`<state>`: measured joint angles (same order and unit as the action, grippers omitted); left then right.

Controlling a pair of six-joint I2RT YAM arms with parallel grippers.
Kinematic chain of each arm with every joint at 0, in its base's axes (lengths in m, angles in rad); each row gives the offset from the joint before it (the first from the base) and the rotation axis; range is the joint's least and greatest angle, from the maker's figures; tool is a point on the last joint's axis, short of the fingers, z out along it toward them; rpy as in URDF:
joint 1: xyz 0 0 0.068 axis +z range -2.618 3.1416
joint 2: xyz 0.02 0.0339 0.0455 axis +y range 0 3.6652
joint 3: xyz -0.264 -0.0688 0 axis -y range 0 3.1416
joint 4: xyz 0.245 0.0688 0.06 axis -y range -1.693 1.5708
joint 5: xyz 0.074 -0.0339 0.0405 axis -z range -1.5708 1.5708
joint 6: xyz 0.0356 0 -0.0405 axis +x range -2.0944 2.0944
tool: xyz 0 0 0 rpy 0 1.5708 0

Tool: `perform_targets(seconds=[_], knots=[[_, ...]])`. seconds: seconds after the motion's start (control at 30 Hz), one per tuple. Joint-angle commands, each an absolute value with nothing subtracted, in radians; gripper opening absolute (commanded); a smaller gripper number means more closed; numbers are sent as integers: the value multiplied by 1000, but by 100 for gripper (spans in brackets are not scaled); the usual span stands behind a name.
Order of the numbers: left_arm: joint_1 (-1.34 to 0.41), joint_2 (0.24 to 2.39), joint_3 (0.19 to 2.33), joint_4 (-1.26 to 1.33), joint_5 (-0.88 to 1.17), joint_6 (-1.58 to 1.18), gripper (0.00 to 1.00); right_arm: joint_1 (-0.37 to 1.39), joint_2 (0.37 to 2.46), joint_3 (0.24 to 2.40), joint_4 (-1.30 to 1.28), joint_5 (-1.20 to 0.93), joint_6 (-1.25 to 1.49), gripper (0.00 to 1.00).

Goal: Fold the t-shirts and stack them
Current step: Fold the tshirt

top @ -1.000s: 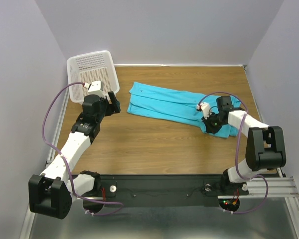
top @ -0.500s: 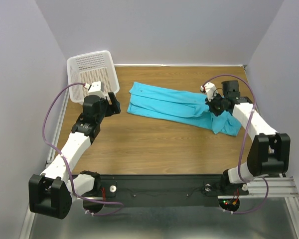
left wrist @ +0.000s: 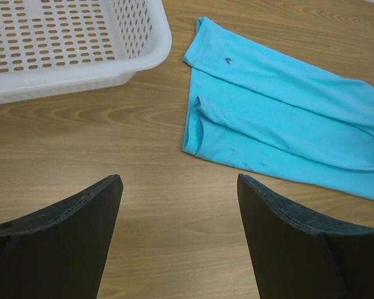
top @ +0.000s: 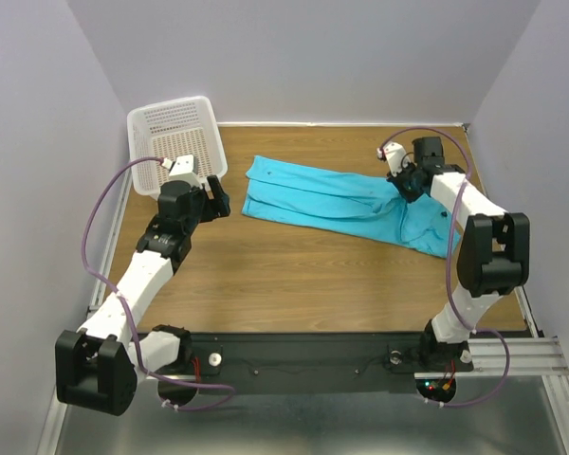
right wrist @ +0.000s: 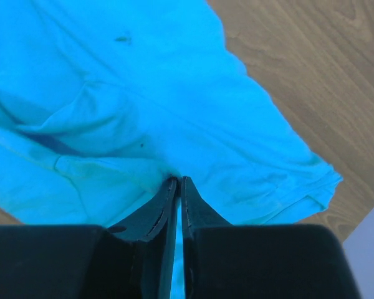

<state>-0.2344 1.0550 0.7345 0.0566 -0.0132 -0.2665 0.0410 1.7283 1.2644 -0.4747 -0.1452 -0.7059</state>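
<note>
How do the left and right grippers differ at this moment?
The left gripper stands wide open; the right gripper is pinched shut on the t-shirt. The left gripper hangs over bare table beside the basket; the right gripper sits at the t-shirt's right end. Both have dark fingers.

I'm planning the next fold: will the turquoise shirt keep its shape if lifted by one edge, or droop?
Probably droops: the t-shirt lies in soft folds and wrinkles, bunching where the right gripper pinches it. Likely light, being thin cloth. It may drag and crumple rather than slide flat across the wooden table.
</note>
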Motion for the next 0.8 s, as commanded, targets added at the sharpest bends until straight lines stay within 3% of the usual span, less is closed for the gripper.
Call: perform_targets(seconds=[0.0,0.1,0.13,0.17,0.23,0.5,0.77], knots=[[-233,1058,730,98,-5,-256,86,49,1770,1338,-404,-95,-634,20],[-235,1061,730,100,-5,-258,86,48,1802,1361,-362,-45,-540,29],[-235,1062,730,100,-5,-258,86,48,1804,1358,-347,-23,-519,42],[-235,1062,730,100,-5,-258,86,48,1802,1355,-338,-6,-505,47],[-235,1060,729,100,-5,-258,86,49,1781,1348,-321,41,-483,52],[-235,1042,724,97,-5,-258,86,46,1525,1105,-442,-296,-551,52],[-235,1051,727,100,28,-256,86,48,1511,956,-471,-236,-528,53]])
